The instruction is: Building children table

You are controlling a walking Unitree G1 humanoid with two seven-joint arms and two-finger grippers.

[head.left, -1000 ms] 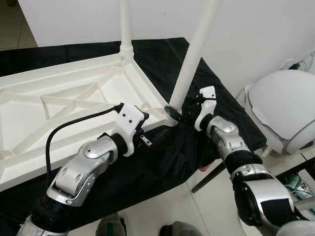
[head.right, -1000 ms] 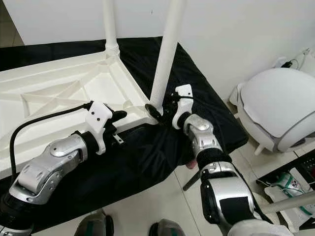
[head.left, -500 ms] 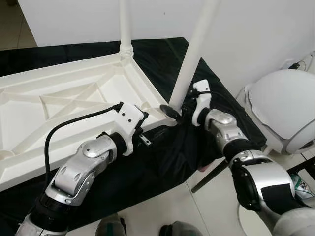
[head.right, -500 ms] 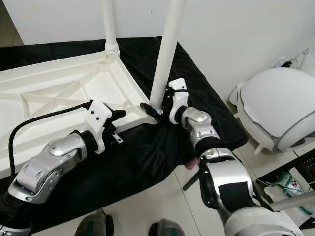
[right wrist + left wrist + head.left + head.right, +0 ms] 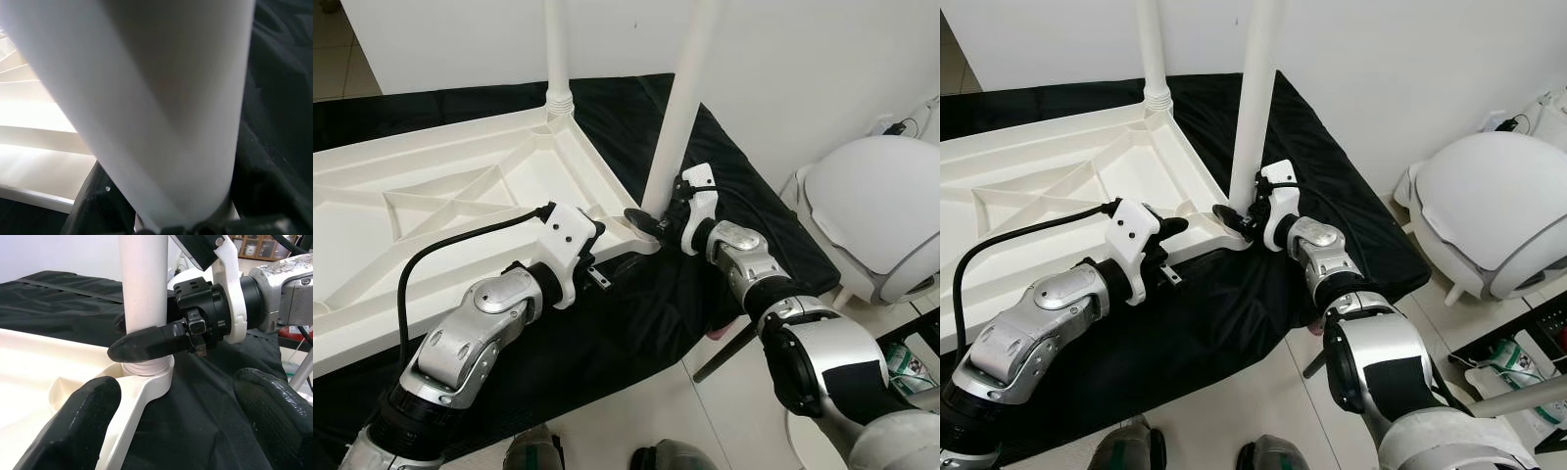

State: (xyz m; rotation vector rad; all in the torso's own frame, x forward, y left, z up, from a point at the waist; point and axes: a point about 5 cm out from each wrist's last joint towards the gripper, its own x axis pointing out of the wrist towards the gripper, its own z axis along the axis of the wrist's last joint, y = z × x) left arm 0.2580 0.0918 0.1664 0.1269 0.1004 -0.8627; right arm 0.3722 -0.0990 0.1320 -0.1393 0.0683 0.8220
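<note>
Step in hand: seating a leg. Upturned tabletop [image 5: 460, 206] lies on black cloth [image 5: 636, 323]. Right end effector [image 5: 658, 217] clamps the leg [image 5: 680, 108] just above the corner socket [image 5: 146, 377]. Left end effector [image 5: 171, 431] spread wide, empty, near that corner. Next, probably: twist the leg home, brace the tabletop.

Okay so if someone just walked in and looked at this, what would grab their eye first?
Probably the white table top lying upside down on a black cloth, with two white legs standing up from its right-hand corners. The right gripper is clamped around the nearer leg just above its corner socket, while the left gripper, fingers open, sits at the table's edge beside it.
</note>
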